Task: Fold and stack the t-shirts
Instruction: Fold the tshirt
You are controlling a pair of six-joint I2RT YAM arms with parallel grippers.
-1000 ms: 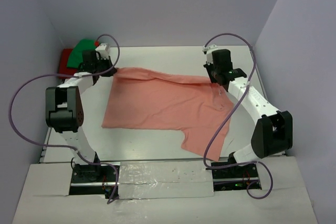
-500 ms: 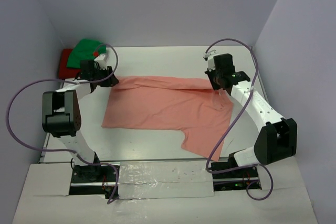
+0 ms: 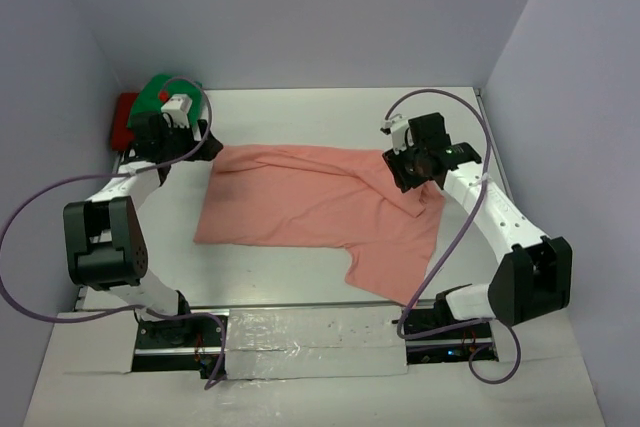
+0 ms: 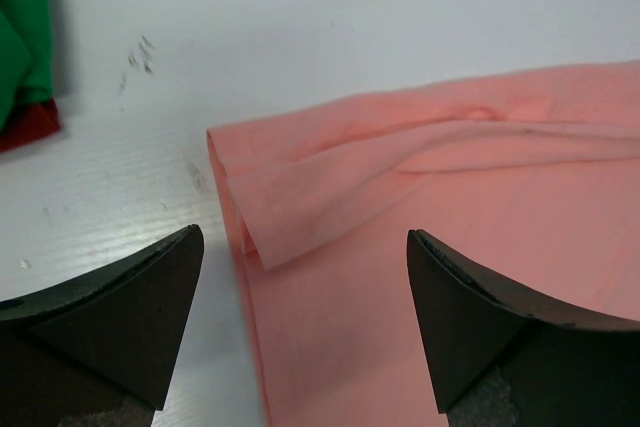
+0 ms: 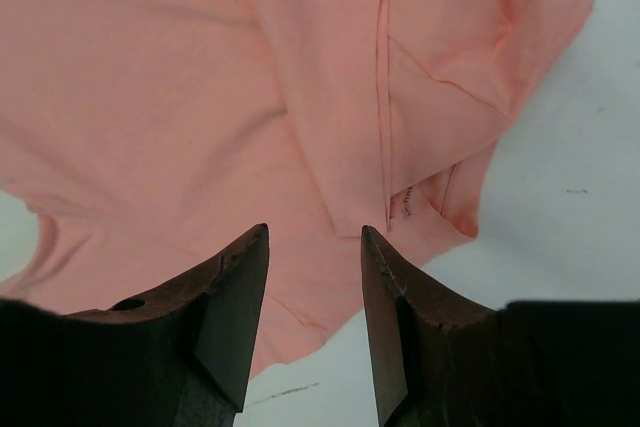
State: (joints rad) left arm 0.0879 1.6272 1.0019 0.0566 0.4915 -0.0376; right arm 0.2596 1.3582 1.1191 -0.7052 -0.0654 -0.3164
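The salmon-pink shirt lies spread in the middle of the desk, its far edge folded over. It looks like light, limp cotton that will likely sag and slip, so it is best pinched at the corners through both layers. The left tool gapes wide above the far-left folded corner, and the right tool stands partly apart above the right sleeve; neither holds anything. Only the top view shows the whole outline, with the green shirt on the red shirt at far left. The wrist views reveal the layered hems.

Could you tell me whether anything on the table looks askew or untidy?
Yes: the salmon-pink t-shirt lies unevenly folded, its far edge turned over in a wrinkled strip, and one part juts toward the near right. The green t-shirt is bunched on the red t-shirt in the far-left corner.
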